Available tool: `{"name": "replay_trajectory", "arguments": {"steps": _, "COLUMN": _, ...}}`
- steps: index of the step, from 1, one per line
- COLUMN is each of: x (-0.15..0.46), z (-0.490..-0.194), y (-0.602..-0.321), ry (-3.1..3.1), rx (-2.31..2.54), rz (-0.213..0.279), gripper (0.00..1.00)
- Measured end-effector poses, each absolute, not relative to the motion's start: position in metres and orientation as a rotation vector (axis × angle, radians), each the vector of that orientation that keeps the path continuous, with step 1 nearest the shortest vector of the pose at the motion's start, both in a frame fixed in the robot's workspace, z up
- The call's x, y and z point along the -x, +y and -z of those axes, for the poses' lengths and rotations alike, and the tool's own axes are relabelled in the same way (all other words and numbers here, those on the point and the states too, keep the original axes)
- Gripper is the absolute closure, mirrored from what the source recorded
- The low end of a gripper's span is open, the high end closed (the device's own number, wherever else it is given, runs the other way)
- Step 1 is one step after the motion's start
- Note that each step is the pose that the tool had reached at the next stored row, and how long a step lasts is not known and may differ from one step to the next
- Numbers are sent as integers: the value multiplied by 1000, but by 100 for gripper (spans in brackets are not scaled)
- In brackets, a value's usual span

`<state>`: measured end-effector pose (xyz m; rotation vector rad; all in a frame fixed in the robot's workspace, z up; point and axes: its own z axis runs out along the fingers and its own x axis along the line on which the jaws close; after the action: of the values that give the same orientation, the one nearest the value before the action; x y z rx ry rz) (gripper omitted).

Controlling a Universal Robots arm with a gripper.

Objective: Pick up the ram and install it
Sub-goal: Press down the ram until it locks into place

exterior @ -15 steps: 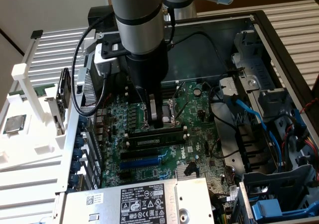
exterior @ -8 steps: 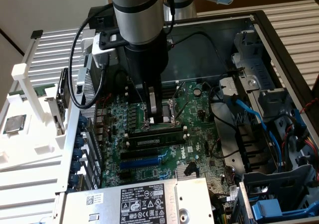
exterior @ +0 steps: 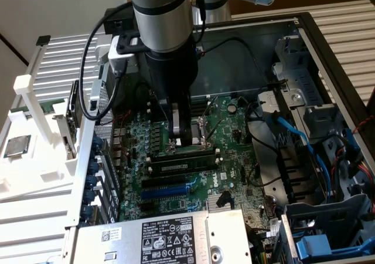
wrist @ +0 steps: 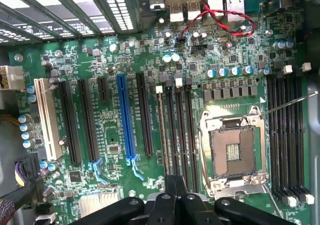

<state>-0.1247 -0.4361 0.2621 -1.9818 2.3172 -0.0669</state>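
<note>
Inside the open computer case [exterior: 304,35], the gripper [exterior: 186,136] is down over the motherboard [wrist: 120,55], just above the ram [exterior: 183,152] seated in a black slot beside the empty processor socket [wrist: 234,150]. Its fingers appear closed together, gripping nothing visible.

Exterior view: camera set high, off arm, looking down at slant into open computer case [exterior: 304,35]; moderate range, takes in motherboard [exterior: 222,152], drive bays, power supply [exterior: 158,234], arm [exterior: 161,17] itself.

Wrist view: camera on wrist, facing straight down onto board, close range; black gripper [wrist: 175,200] linkage at frame edge.

Shared ground: motherboard [wrist: 125,60] around empty processor socket [wrist: 232,152] and long black memory slots [wrist: 175,130], seen in exterior view directly beneath arm [exterior: 181,158].
</note>
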Motion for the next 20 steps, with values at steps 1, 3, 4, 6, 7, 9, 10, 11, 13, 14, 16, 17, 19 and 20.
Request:
{"name": "replay_trajectory", "arguments": {"steps": 1, "x": 125, "z": -262, "y": -436, "ry": 2330, "rx": 1966, "rz": 67, "gripper": 90}}
{"name": "replay_trajectory", "arguments": {"steps": 3, "x": 125, "z": -262, "y": -436, "ry": 2358, "rx": 1932, "rz": 67, "gripper": 90}}
{"name": "replay_trajectory", "arguments": {"steps": 4, "x": 125, "z": -262, "y": -436, "ry": 2371, "rx": 1916, "rz": 67, "gripper": 90}}
{"name": "replay_trajectory", "arguments": {"steps": 6, "x": 125, "z": -262, "y": -436, "ry": 2398, "rx": 1881, "rz": 68, "gripper": 90}}
{"name": "replay_trajectory", "arguments": {"steps": 7, "x": 125, "z": -262, "y": -436, "ry": 2413, "rx": 1862, "rz": 68, "gripper": 90}}
{"name": "replay_trajectory", "arguments": {"steps": 9, "x": 125, "z": -262, "y": -436, "ry": 2455, "rx": 1807, "rz": 71, "gripper": 90}}
{"name": "replay_trajectory", "arguments": {"steps": 10, "x": 125, "z": -262, "y": -436, "ry": 2479, "rx": 1775, "rz": 72, "gripper": 90}}
{"name": "replay_trajectory", "arguments": {"steps": 11, "x": 125, "z": -262, "y": -436, "ry": 2500, "rx": 1744, "rz": 71, "gripper": 90}}
{"name": "replay_trajectory", "arguments": {"steps": 13, "x": 125, "z": -262, "y": -436, "ry": 2533, "rx": 1696, "rz": 71, "gripper": 90}}
{"name": "replay_trajectory", "arguments": {"steps": 14, "x": 125, "z": -262, "y": -436, "ry": 2542, "rx": 1682, "rz": 72, "gripper": 90}}
{"name": "replay_trajectory", "arguments": {"steps": 16, "x": 125, "z": -262, "y": -436, "ry": 2589, "rx": 1612, "rz": 76, "gripper": 90}}
{"name": "replay_trajectory", "arguments": {"steps": 17, "x": 125, "z": -262, "y": -436, "ry": 2601, "rx": 1593, "rz": 77, "gripper": 90}}
{"name": "replay_trajectory", "arguments": {"steps": 19, "x": 125, "z": -262, "y": -436, "ry": 2627, "rx": 1551, "rz": 79, "gripper": 90}}
{"name": "replay_trajectory", "arguments": {"steps": 20, "x": 125, "z": -262, "y": -436, "ry": 2639, "rx": 1531, "rz": 80, "gripper": 90}}
